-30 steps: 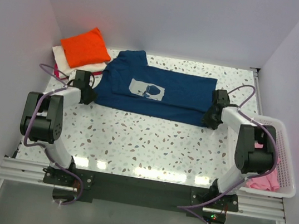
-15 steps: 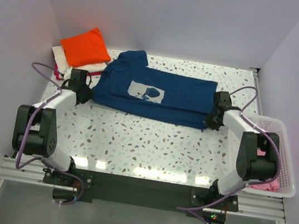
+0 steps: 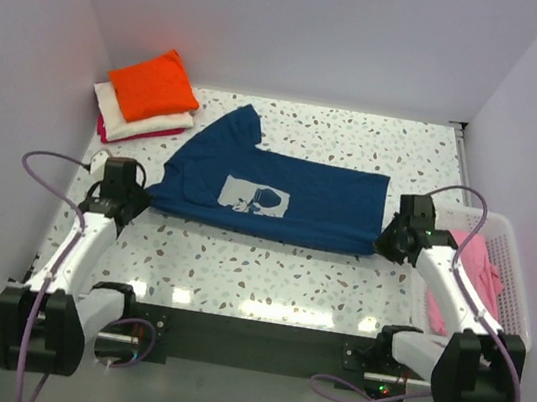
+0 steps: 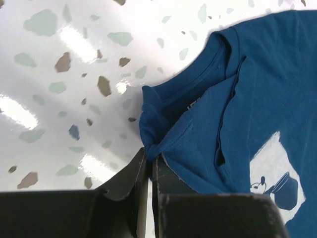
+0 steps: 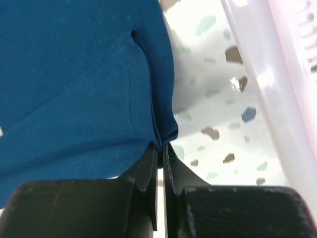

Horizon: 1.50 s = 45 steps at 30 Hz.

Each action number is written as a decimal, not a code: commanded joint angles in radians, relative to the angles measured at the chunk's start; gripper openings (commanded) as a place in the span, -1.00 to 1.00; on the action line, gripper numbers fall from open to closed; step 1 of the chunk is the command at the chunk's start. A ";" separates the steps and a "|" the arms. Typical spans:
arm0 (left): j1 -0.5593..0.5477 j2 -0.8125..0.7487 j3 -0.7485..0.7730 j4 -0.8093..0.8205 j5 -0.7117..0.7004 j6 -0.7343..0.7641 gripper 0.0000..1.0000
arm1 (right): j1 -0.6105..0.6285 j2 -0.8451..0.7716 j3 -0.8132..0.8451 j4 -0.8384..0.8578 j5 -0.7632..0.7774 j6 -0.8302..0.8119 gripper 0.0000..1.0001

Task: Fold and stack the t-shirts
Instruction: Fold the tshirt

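Observation:
A navy blue t-shirt (image 3: 281,188) with a pale chest print lies folded lengthwise across the middle of the table. My left gripper (image 3: 139,198) is shut on its collar end (image 4: 153,144) at the left. My right gripper (image 3: 383,245) is shut on its hem corner (image 5: 161,134) at the right. The shirt hangs stretched between them. A stack sits at the back left: a folded orange shirt (image 3: 154,85) on a cream one (image 3: 144,120), with a magenta edge (image 3: 117,130) under them. A pink shirt (image 3: 474,277) lies in the basket.
A white slotted plastic basket (image 3: 517,299) stands at the right edge of the table; its wall shows in the right wrist view (image 5: 267,89). White walls close in the left, back and right sides. The speckled table (image 3: 269,262) shows in front of the shirt.
Both grippers have pulled back toward the near edge of the table, dragging the navy shirt with them and away from the stack. The shirt's near edge now lies closer to the arm bases.

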State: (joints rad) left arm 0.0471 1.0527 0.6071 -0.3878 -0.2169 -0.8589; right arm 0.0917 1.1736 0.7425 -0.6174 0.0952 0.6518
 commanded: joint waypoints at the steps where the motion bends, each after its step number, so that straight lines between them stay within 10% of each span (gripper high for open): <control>1: 0.016 -0.133 -0.052 -0.077 -0.079 -0.038 -1.00 | -0.009 -0.101 -0.037 -0.105 -0.018 0.006 -1.00; 6: 0.017 -0.258 -0.136 -0.155 -0.064 -0.078 -0.93 | -0.010 -0.245 -0.078 -0.195 -0.075 0.025 -0.78; 11: 0.011 -0.327 -0.118 -0.198 -0.027 -0.092 0.07 | -0.010 -0.337 -0.072 -0.257 -0.118 0.020 -0.11; 12: 0.011 -0.333 -0.109 -0.200 -0.015 -0.089 0.16 | -0.012 -0.356 -0.054 -0.260 -0.120 0.017 0.29; 15: 0.011 -0.333 -0.057 -0.159 0.011 -0.049 0.25 | -0.010 -0.354 0.013 -0.261 -0.120 -0.029 0.41; 21: -0.004 -0.235 -0.066 0.015 0.151 -0.015 0.23 | 0.032 -0.284 0.115 -0.170 -0.134 -0.078 0.42; 30: -0.082 -0.097 -0.155 0.190 0.257 0.003 0.20 | 0.452 -0.030 0.237 0.073 0.075 -0.090 0.29; 45: -0.081 -0.168 0.417 -0.097 0.163 0.161 0.40 | 0.899 0.733 0.838 0.427 0.173 -0.325 0.07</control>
State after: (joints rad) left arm -0.0296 0.9051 0.9497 -0.4221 -0.0551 -0.7383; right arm 0.9295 1.8015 1.4040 -0.2752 0.2111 0.4095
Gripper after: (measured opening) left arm 0.697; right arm 0.537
